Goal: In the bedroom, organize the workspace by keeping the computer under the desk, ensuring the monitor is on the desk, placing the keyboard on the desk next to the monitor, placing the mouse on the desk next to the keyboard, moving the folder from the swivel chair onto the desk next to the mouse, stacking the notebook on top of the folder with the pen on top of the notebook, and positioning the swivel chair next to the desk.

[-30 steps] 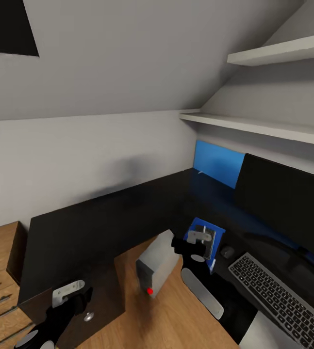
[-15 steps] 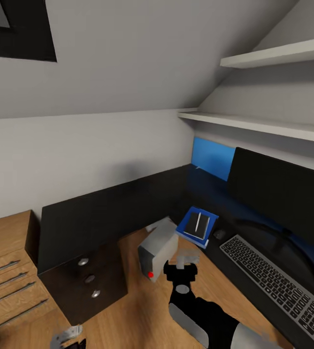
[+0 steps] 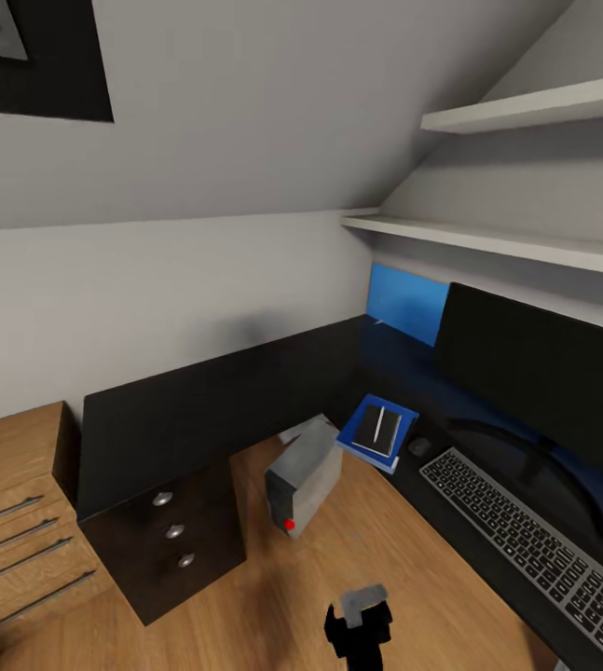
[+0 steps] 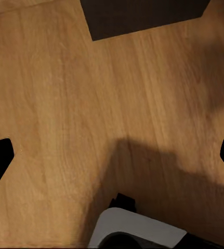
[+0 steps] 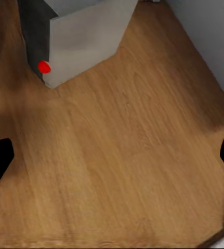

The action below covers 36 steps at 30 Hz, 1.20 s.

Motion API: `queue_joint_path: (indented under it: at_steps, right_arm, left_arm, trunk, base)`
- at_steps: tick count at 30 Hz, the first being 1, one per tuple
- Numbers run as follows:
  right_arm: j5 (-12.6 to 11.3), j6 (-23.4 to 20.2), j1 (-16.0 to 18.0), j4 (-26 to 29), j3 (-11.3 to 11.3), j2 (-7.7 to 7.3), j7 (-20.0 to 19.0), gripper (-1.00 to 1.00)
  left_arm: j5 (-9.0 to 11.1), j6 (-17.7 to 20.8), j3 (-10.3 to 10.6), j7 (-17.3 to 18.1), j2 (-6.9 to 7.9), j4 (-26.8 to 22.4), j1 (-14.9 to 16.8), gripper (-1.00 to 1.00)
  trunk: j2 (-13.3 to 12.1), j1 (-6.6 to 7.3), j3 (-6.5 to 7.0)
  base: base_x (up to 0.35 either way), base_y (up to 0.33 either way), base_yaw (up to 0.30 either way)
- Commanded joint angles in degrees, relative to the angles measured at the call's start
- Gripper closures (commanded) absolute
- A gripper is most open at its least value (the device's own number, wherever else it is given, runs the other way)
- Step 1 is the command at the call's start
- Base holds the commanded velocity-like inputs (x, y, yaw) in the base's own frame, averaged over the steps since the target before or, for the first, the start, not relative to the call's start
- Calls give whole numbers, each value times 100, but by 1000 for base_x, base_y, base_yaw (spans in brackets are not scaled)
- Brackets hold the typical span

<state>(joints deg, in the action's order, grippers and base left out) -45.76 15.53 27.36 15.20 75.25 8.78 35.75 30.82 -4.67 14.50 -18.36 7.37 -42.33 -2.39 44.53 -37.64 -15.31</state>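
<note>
Head view, desk: the glossy black desk (image 3: 198, 410) wraps the corner, and the monitor (image 3: 543, 382) stands on it with the keyboard (image 3: 525, 540) laid just in front
Head view, stack: blue folder (image 3: 362, 436) lies beside the keyboard's far end, dark notebook (image 3: 378, 430) on top of it, white pen (image 3: 378, 425) on the notebook; a small dark mouse (image 3: 419, 447) sits between folder and keyboard
Head view, computer: the grey computer (image 3: 303, 480) stands on the wooden floor (image 3: 273, 596) in the desk's nook, red dot facing us, beside the drawer unit (image 3: 166, 545)
Head view, arm: right gripper (image 3: 362, 610) hangs low over the floor, apart from everything
Left wrist view: left gripper (image 4: 112, 155) hovers over bare floor, fingertips spread wide at the picture's edges, nothing between them
Right wrist view: same story, jaws wide apart and empty, the computer near but untouched
Step in hand, my read: desk items look settled, so the swivel chair is what's left
Doing it well: turn the base away from the desk slowly, keep both arms tucked clear of the computer, find the chair, then push it in by the backrest without bumping the tower
</note>
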Motion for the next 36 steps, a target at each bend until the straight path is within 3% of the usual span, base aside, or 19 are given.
queue_joint_path:
  at_steps: [1, 2, 5, 12, 17, 22, 23, 28, 30, 36]
  right_arm:
    - [-80, 118, -22, -143, 58, -2, -206, -100]
    - [-165, 354, -90, -519, 63, -11, -866, -100]
    - [-315, 562, -153, -924, 67, -16, -1635, -100]
    - [-513, 689, -189, -1203, 74, -11, -2403, -100]
    - [-543, 706, -194, -1239, 68, -12, -2521, -100]
    - [-571, 683, -196, -1259, 68, -16, -2554, -100]
    - [-777, 652, -196, -1276, 70, -15, -2551, -100]
    - [-1102, 633, -197, -1286, 69, -12, -2549, -100]
    - [-1337, 673, -196, -1299, 74, -16, -2549, -100]
    - [-1372, 700, -198, -1300, 78, -13, -2539, -100]
  left_arm:
    - [62, -39, 61, -48, 10, 19, 2, -100]
    - [68, -54, 92, -51, 10, 93, 2, -100]
    - [70, -55, 110, -51, -3, 216, 2, -100]
    - [77, -39, 124, -46, -67, 350, 1, -100]
    - [81, -36, 124, -35, -92, 555, -4, -100]
    - [82, -35, 124, -25, -196, 1096, 23, -100]
    - [87, -34, 123, -20, -264, 1424, 152, -100]
    - [84, -31, 123, -19, -279, 1501, 187, -100]
    - [58, -60, 123, -19, -307, 1562, 202, -100]
    - [40, -69, 130, -23, -315, 1569, 202, -100]
  trunk:
    - [-36, 21, 13]
    - [-76, 43, 31]
    - [-196, 109, 84]
    - [-477, 263, 210]
    - [-677, 373, 300]
    - [-878, 482, 389]
    - [-918, 504, 404]
    - [-1119, 614, 477]
    - [-1199, 658, 507]
    - [-1439, 790, 588]
  base:
    - [-1, 0, 0]
    - [0, 0, 0]
    - [0, 0, 0]
    - [0, 0, 0]
    - [0, 0, 0]
    - [0, 0, 0]
    - [0, 0, -37]
    - [0, 0, -56]
    - [0, 0, 36]
    - [0, 0, 192]
